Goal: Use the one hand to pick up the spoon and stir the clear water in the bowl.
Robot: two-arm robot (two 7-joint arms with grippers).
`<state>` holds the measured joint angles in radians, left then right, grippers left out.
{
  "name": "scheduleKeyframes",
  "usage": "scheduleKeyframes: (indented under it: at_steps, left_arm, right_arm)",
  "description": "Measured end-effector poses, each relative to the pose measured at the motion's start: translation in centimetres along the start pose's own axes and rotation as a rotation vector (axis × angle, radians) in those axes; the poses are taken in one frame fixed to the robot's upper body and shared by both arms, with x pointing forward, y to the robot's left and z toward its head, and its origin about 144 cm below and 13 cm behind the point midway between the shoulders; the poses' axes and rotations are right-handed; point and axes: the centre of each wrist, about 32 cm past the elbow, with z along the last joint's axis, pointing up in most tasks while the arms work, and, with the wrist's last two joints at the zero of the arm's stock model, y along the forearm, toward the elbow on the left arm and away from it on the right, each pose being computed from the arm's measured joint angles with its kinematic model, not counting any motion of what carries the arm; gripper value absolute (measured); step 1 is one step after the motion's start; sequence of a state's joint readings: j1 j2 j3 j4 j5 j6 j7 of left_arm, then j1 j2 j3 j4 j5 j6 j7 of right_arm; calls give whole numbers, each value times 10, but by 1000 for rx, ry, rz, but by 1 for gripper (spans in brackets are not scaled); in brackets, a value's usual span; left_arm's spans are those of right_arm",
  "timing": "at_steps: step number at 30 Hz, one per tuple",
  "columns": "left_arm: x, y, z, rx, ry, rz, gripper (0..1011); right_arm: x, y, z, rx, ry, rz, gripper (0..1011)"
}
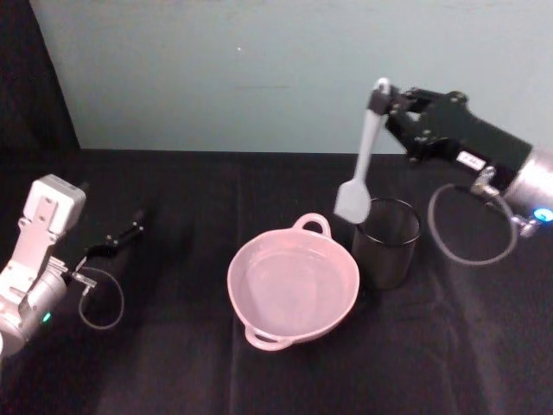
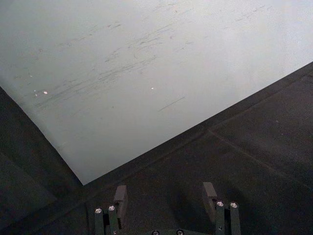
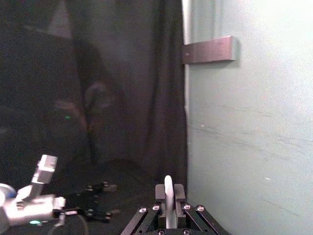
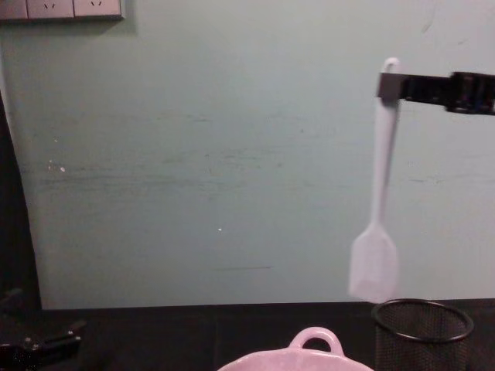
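My right gripper (image 1: 386, 102) is raised at the back right, shut on the top end of the white spoon's handle. The spoon (image 1: 367, 147) hangs almost straight down, its flat head (image 4: 374, 261) just above the rim of the black mesh cup (image 1: 386, 242). In the right wrist view the handle (image 3: 168, 195) stands clamped between the gripper's (image 3: 168, 198) closed jaws. The pale pink bowl (image 1: 235, 290) holds clear water and sits mid-table, left of the cup and below the spoon; its loop handle (image 4: 313, 338) shows in the chest view. My left gripper (image 1: 130, 232) rests open at the far left.
The black mesh cup (image 4: 421, 331) stands close beside the bowl's right rim. Black cloth covers the table (image 1: 173, 363), and a pale green wall (image 1: 259, 69) rises close behind it. Grey cable loops hang from both wrists. Open fingertips (image 2: 121, 198) face the wall and cloth.
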<state>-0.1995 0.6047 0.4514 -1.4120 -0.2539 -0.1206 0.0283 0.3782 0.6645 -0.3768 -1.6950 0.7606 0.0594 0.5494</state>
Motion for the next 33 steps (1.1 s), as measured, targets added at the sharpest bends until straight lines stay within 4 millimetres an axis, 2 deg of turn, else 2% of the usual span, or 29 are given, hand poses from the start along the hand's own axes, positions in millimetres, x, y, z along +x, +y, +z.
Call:
scheduleKeyframes:
  at_steps: [8,13,23,33]
  left_arm:
    - [0,0,0,0,0,0,1005]
    - [0,0,0,0,0,0,1005]
    - [0,0,0,0,0,0,1005]
    - [0,0,0,0,0,0,1005]
  right_arm:
    - [-24,21,-18,13,26,61,111]
    - [-41,27,-41,5,10,72,111]
    - [-52,31,-77,-1,-18,120,111]
    - [-61,39,-95,-3,-3,165,111]
